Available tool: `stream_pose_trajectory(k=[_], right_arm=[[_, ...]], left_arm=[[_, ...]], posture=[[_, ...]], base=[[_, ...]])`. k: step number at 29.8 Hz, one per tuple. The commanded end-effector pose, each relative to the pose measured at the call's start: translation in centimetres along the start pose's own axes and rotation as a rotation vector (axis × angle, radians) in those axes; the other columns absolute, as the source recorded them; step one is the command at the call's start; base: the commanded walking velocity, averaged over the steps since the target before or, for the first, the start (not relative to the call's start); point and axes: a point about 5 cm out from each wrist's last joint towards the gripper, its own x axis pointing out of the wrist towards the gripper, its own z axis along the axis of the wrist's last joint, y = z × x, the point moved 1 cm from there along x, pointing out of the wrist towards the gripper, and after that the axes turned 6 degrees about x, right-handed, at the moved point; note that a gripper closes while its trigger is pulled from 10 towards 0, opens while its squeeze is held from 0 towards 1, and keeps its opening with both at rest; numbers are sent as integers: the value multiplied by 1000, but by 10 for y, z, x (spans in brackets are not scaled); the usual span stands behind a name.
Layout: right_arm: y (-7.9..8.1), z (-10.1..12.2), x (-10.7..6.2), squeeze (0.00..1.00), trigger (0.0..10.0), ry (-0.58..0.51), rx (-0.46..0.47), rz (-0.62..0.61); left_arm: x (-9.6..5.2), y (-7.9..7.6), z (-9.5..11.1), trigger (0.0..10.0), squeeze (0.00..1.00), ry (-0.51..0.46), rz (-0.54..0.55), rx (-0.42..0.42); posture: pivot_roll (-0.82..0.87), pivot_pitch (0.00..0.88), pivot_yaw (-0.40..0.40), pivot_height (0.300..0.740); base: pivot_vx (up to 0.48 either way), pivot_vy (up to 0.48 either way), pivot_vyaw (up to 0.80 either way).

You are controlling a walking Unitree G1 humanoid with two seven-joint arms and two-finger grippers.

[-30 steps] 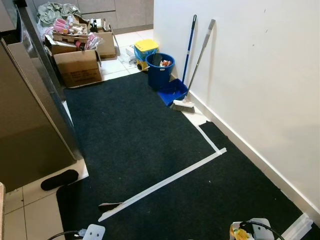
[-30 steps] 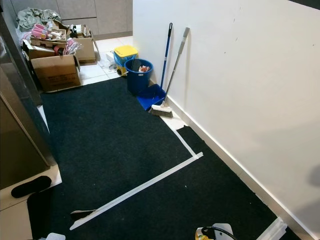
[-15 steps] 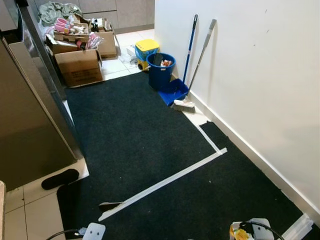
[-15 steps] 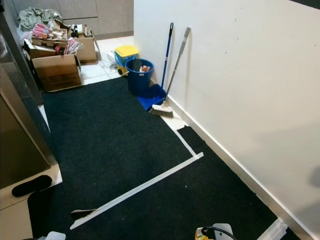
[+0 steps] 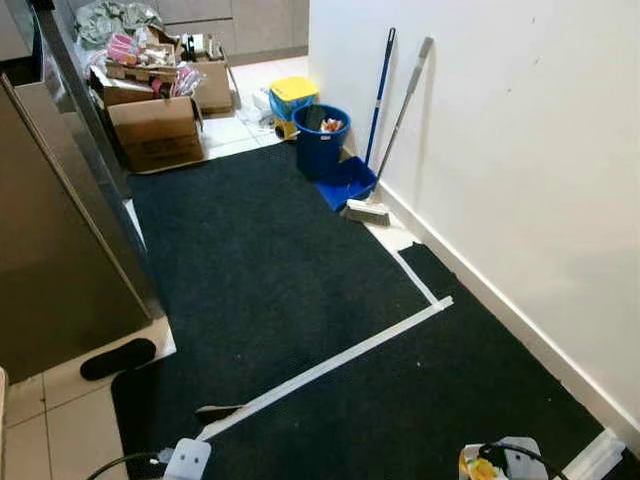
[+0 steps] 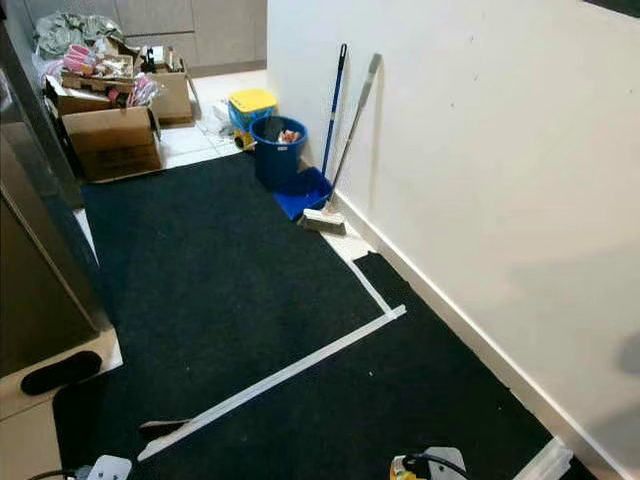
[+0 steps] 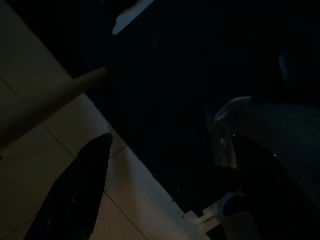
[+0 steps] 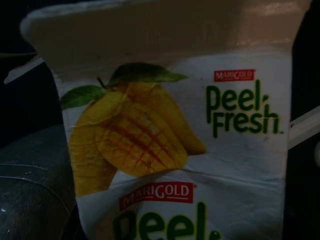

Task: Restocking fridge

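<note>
Right gripper [image 5: 500, 465], low at 5 o'clock in the head views, carries a mango juice carton [image 8: 170, 130], which sits close against the wrist camera; its grip cannot be told from the pictures. Left gripper [image 7: 165, 185] hangs at 7 o'clock over tile and the dark carpet [image 5: 280, 270], fingers [image 7: 75, 195] spread wide, nothing between them. Fridge [image 5: 50, 230] stands at 9 o'clock. Boxes [image 5: 155, 130] at 11 o'clock. Blue bin [image 5: 320, 140] and broom [image 5: 385, 150] at 1 o'clock, against the wall [image 5: 500, 130].

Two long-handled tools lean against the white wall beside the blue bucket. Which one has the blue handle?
The tool nearer the blue bucket: its blue handle runs down toward the blue dustpan. The other, the broom, has a grey handle.
</note>
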Motion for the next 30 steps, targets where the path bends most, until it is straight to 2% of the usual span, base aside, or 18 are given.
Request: stream_pose_trajectory(k=[1,19,30], right_arm=[[-3,3,-1,0,10000,-19,1,-6],[-4,3,-1,0,10000,-15,13,-11],[-4,1,-1,0,10000,-10,14,-11]], left_arm=[[2,-6,4,10000,0,-18,-20,4],[3,-8,13,10000,0,-53,-29,7],[3,-8,11,10000,0,-45,-29,9]], posture=[[-37,22,-98,740],[-40,26,-98,740],[-40,27,-97,740]], base=[[480,0,0],[478,0,0],[467,0,0]])
